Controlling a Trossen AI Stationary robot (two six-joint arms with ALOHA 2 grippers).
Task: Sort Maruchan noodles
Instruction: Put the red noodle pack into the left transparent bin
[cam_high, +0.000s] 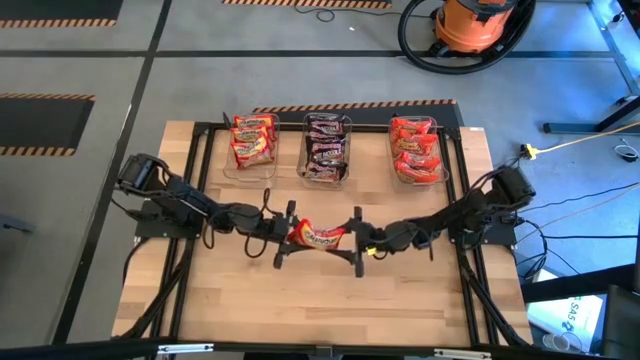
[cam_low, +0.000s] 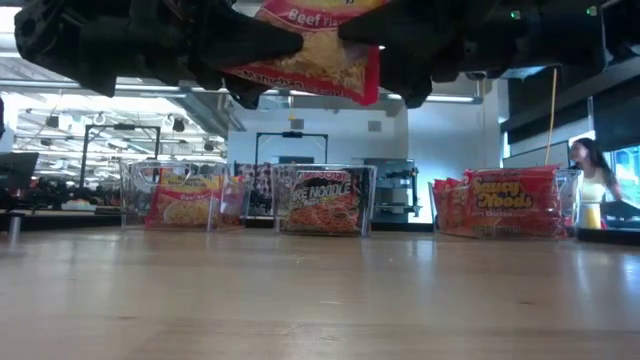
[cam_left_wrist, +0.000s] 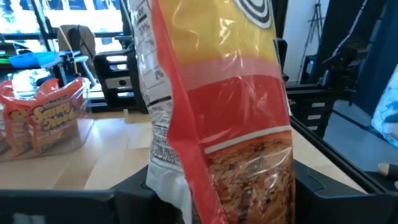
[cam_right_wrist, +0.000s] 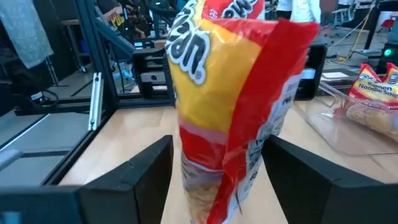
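The left hand (cam_high: 283, 236) gripped one end of a red-orange packet (cam_high: 320, 237), the right hand still part open around the other end, the packet held clear above the worktop (cam_high: 330, 305) centre; the near half lay open; three tubs (cam_high: 326, 150) along the far edge held sorted packets.

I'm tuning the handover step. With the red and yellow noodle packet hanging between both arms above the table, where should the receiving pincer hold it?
The packet is flat and hangs lengthwise between the left pincer and the right pincer. Probably best: pinch a short sealed end across the thin faces, coming in from that arm's own side.
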